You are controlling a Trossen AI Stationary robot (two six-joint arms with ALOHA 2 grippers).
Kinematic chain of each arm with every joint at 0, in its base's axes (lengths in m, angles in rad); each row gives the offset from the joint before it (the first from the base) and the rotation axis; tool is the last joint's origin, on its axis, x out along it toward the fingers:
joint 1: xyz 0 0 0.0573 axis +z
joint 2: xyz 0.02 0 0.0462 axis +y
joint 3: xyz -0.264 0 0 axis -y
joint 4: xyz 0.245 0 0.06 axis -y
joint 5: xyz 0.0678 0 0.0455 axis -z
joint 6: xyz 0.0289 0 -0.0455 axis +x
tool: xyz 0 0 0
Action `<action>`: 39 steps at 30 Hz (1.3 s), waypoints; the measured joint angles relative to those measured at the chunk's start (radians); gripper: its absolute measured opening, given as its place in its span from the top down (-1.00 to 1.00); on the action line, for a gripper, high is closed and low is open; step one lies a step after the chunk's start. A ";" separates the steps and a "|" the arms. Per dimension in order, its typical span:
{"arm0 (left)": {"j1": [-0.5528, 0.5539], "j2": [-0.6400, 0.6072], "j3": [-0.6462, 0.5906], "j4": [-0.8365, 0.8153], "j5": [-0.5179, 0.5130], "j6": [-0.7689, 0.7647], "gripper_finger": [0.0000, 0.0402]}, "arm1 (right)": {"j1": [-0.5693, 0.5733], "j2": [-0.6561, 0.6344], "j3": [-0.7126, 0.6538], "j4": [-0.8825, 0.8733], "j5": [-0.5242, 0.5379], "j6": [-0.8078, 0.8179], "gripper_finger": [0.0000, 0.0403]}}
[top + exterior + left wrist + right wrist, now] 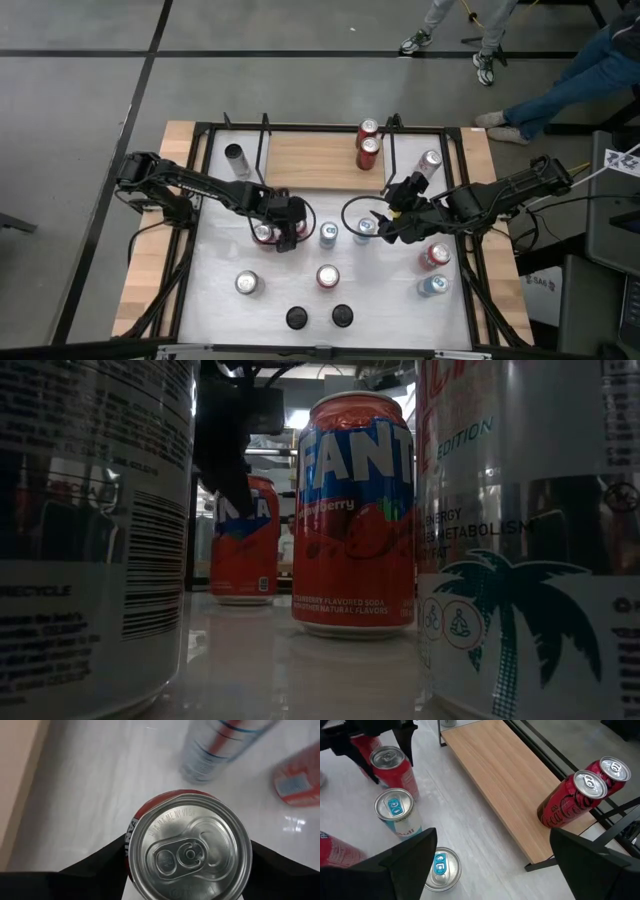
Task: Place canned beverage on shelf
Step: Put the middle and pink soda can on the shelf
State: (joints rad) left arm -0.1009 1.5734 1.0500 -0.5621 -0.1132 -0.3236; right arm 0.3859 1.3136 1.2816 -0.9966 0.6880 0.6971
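Note:
A red soda can [190,850] stands upright on the white table, left of centre [264,234]. My left gripper [282,232] is over it, one finger on each side of it. The shelf [310,160], a light-wood board with black upright rods, lies at the far middle. Two red cans [570,800] stand at its right end. My right gripper [385,222] hangs open over the table near the shelf's right end. Nothing is between its fingers [410,865]. My left gripper pinches the red can between its two fingers, one against each opposite side of the upper wall [131,827]. The fingers [110,865] come slanting down from above. The can stays upright with its base on the table, as the right wrist view [390,765] shows.
Several more cans stand about the table: silver ones [328,235] [248,284], a red one [328,276], two dark-topped ones [297,318], and a red [434,256] and a pale blue one [432,286] at the right. Black frame rods [265,150] edge the shelf. People's legs [560,90] show beyond the far edge.

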 joint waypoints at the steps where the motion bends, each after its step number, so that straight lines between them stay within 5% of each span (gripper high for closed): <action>1: 0.000 0.000 0.000 -0.001 -0.011 -0.018 -0.37 | 0.000 0.000 0.000 0.000 0.000 0.000 -0.87; 14: 0.096 0.002 0.147 -0.061 -0.024 -0.066 -0.37 | 0.000 0.000 0.000 0.000 0.000 0.000 -0.87; 26: 0.300 0.004 0.338 -0.089 -0.023 0.091 -0.37 | 0.000 0.000 0.000 0.000 0.000 0.000 -0.87; 39: 0.487 0.285 0.724 -0.146 0.040 0.327 -0.38 | 0.000 0.000 -0.001 0.000 0.000 0.000 -0.87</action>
State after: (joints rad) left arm 0.3861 1.8581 1.7740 -0.7082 -0.0732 0.0037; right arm 0.3859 1.3136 1.2808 -0.9970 0.6880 0.6974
